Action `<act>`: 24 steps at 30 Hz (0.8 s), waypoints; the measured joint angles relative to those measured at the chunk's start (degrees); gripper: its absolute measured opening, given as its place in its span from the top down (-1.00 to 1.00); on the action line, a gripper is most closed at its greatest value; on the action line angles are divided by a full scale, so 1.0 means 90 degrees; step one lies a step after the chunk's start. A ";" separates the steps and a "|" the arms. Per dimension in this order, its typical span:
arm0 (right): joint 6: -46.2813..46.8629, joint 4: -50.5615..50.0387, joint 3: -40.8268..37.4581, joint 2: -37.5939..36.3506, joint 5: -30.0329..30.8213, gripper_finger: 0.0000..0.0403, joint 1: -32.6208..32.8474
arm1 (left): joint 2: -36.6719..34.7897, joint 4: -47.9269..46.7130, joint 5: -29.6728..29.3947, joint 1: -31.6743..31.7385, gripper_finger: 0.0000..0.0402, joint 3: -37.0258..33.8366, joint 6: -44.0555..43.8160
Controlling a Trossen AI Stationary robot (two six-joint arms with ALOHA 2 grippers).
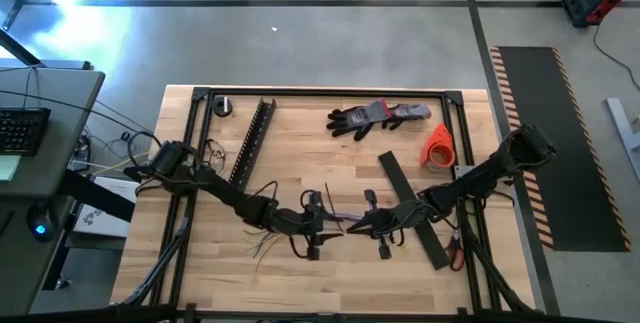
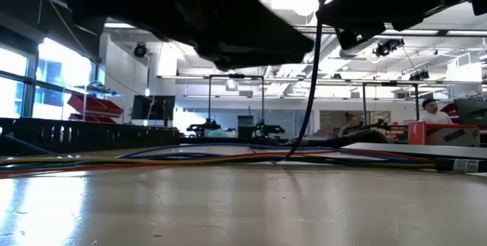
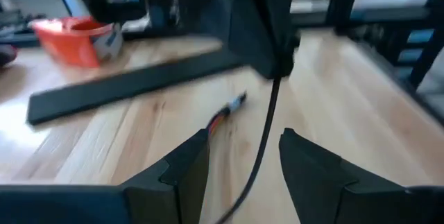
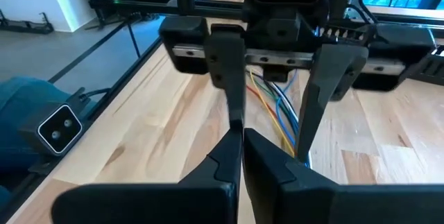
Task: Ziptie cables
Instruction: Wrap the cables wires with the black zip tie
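Note:
The cables (image 4: 276,106), thin orange, blue and white wires, lie along the table (image 2: 228,154) under both grippers; one end (image 3: 229,109) shows past my left fingers. A thin black zip tie (image 3: 267,123) runs down from my right gripper (image 3: 277,61), which is shut on it. My left gripper (image 3: 243,137) faces the right one (image 1: 355,225) at the table's near middle. It is open, one finger on each side of the tie and above the cables. I see nothing touching its fingers. My right gripper pinches the zip tie's upper part (image 3: 275,85) between its two shut fingers. The fingers come from the table's right, slanting a little down. The tie hangs below them, a bit curved, and its lower end (image 2: 291,148) reaches the cables on the table.
A black slotted bar (image 1: 252,141) lies at the far left, a flat black strip (image 1: 412,208) under my right arm. Grey gloves (image 1: 375,116) and an orange tape roll (image 1: 438,146) sit at the far right. Black rails (image 1: 320,91) frame the table.

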 joint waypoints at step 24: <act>-0.0106 -0.0159 0.0000 -0.0022 0.0130 1.00 -0.0002 | 0.0408 0.1071 -0.0114 0.0057 0.96 0.0000 -0.0164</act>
